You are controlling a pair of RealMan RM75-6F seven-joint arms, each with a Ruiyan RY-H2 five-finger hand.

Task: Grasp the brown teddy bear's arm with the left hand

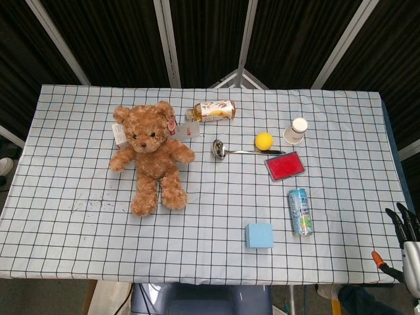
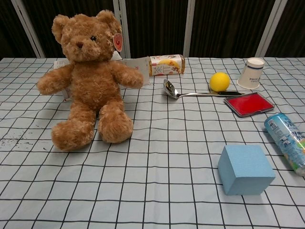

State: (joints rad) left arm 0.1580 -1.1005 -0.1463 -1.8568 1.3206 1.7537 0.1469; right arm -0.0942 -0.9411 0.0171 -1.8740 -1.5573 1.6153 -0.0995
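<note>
The brown teddy bear sits on the checked tablecloth at the left, facing me, legs stretched toward the front edge. Both of its arms stick out sideways: one arm toward the table's left side, the other arm toward the middle. In the chest view the bear fills the upper left. My left hand appears in neither view. Just past the table's front right corner, my right hand shows with its dark fingers apart and nothing in it, far from the bear.
Behind the bear lie a white tag and a drink bottle on its side. To the right are a ladle, yellow ball, paper cup, red flat box, lying can and blue block.
</note>
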